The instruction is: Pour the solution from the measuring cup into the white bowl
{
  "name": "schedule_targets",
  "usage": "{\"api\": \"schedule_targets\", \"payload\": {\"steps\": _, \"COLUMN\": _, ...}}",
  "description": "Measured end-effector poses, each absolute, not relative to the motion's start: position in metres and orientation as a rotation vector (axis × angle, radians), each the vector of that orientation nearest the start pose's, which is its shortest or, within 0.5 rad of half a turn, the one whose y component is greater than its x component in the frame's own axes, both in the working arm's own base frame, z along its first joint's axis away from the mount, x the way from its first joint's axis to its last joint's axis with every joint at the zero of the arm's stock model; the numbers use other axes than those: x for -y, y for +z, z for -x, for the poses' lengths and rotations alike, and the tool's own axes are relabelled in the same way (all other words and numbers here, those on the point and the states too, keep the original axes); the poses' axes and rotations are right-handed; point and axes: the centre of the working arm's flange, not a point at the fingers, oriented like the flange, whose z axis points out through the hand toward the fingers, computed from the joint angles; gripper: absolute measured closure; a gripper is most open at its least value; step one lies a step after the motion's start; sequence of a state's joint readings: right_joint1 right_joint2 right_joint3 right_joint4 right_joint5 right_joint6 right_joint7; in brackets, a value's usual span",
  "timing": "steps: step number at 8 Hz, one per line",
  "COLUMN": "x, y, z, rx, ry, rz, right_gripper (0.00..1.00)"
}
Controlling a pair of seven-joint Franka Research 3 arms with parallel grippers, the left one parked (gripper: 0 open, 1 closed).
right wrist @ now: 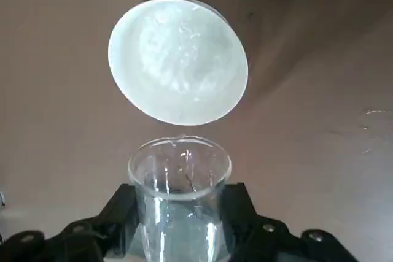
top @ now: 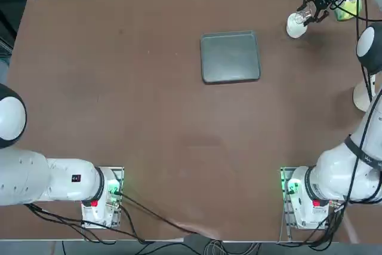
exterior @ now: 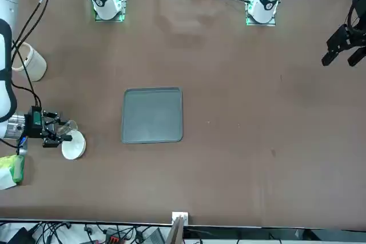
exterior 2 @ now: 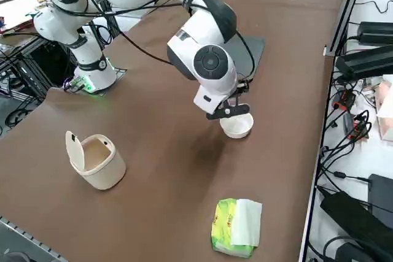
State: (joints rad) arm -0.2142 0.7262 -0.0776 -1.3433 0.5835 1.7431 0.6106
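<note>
Right gripper (right wrist: 179, 237) up at the far right corner of the bench (top: 119, 88), jaws clenched on the measuring cup (right wrist: 179, 194), cup tipped with its mouth just short of the white bowl (right wrist: 178, 59), grey tray (top: 230, 57) sitting well apart toward the bench middle.

Clear measuring cup (right wrist: 179, 200), white bowl (right wrist: 178, 59), black claw (exterior: 57, 131), grey tray (top: 230, 57), brown table (top: 119, 88)

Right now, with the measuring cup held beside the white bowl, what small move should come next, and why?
Probably tip back upright, to set the cup down: the right gripper is shut on the measuring cup, whose lip sits just short of the white bowl.
</note>
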Motion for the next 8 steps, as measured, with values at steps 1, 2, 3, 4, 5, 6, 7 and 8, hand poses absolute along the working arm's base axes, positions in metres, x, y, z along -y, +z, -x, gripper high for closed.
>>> {"api": "schedule_targets", "payload": {"steps": 1, "x": 0.140, "y": 0.287, "z": -0.692, "rx": -1.384, "ry": 0.533, "rz": 2.298, "right_gripper": 0.27}}
{"api": "schedule_targets", "payload": {"steps": 2, "x": 0.132, "y": 0.289, "z": -0.693, "rx": -1.427, "ry": 0.533, "rz": 2.382, "right_gripper": 0.27}}
{"api": "schedule_targets", "payload": {"steps": 3, "x": 0.115, "y": 0.290, "z": -0.695, "rx": -1.516, "ry": 0.513, "rz": 2.508, "right_gripper": 0.27}}
{"api": "schedule_targets", "payload": {"steps": 4, "x": 0.088, "y": 0.291, "z": -0.700, "rx": -1.625, "ry": 0.457, "rz": 2.640, "right_gripper": 0.27}}
{"api": "schedule_targets", "payload": {"steps": 5, "x": 0.056, "y": 0.293, "z": -0.703, "rx": -1.756, "ry": 0.370, "rz": 2.737, "right_gripper": 0.27}}
{"api": "schedule_targets", "payload": {"steps": 6, "x": 0.026, "y": 0.298, "z": -0.703, "rx": -1.908, "ry": 0.265, "rz": 2.786, "right_gripper": 0.27}}
{"api": "schedule_targets", "payload": {"steps": 7, "x": -0.001, "y": 0.305, "z": -0.696, "rx": -2.038, "ry": 0.160, "rz": 2.829, "right_gripper": 0.27}}
{"api": "schedule_targets", "payload": {"steps": 8, "x": -0.020, "y": 0.310, "z": -0.680, "rx": -2.140, "ry": 0.061, "rz": 2.871, "right_gripper": 0.27}}
